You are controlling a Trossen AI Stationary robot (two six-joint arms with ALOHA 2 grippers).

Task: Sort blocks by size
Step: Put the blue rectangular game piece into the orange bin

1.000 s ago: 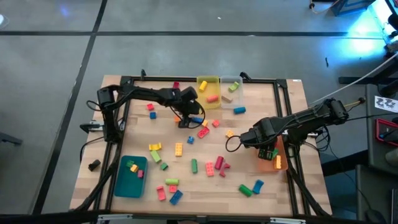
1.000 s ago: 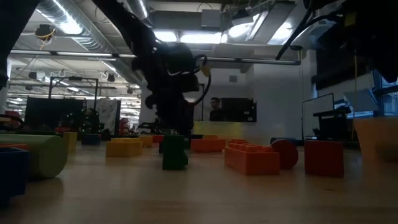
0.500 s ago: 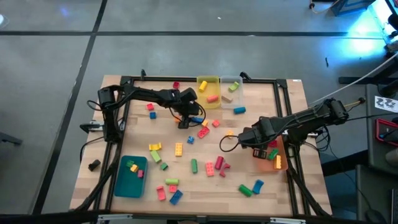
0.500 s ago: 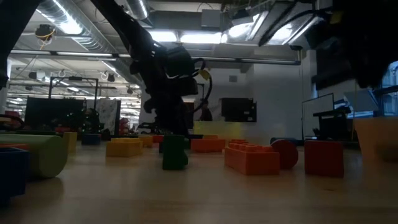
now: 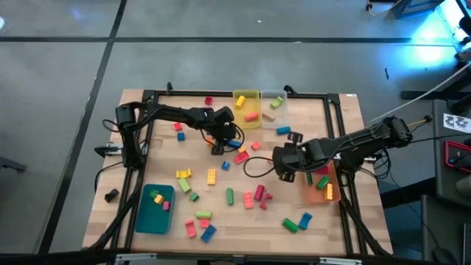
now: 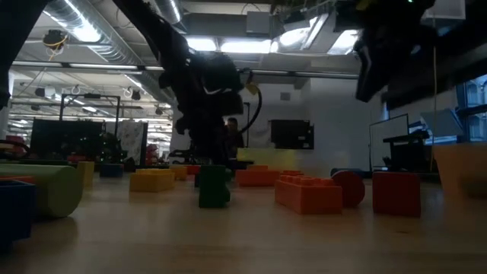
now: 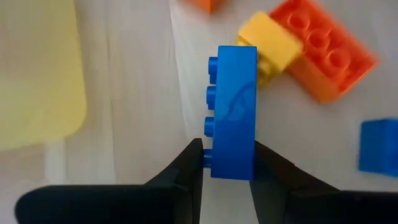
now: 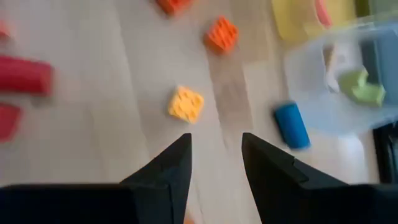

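Note:
The blocks lie scattered over the wooden table (image 5: 162, 158) in red, yellow, green, blue, orange and pink. Far of the table's middle, my left gripper (image 5: 223, 143) is shut on a long blue brick (image 7: 233, 118), which lies on its side with its studs facing sideways. Beside it lie an orange brick (image 7: 323, 56) and a small yellow block (image 7: 267, 43). My right gripper (image 5: 282, 166) hangs open above the table's right middle with nothing between its fingers; a small yellow block (image 8: 186, 104) lies under it. My left gripper pinches the blue brick near its close end (image 7: 231, 167), one finger on the studded face and the other on the opposite face. The fingers slant down from the table's left, in line with the brick's length. The brick appears to lie on the table.
A yellow bin (image 5: 247, 109) and a clear bin (image 5: 273, 104) stand at the far edge, a teal bin (image 5: 154, 207) near left, an orange bin (image 5: 324, 184) at the right. A blue cylinder (image 8: 291, 125) lies beside the clear bin. A green block (image 6: 214, 186) stands before the low camera.
My right gripper has swung from above the orange bin toward the table's left and has tipped, so that it now hangs over the loose blocks at the right middle. My left arm has kept its place at the blue brick.

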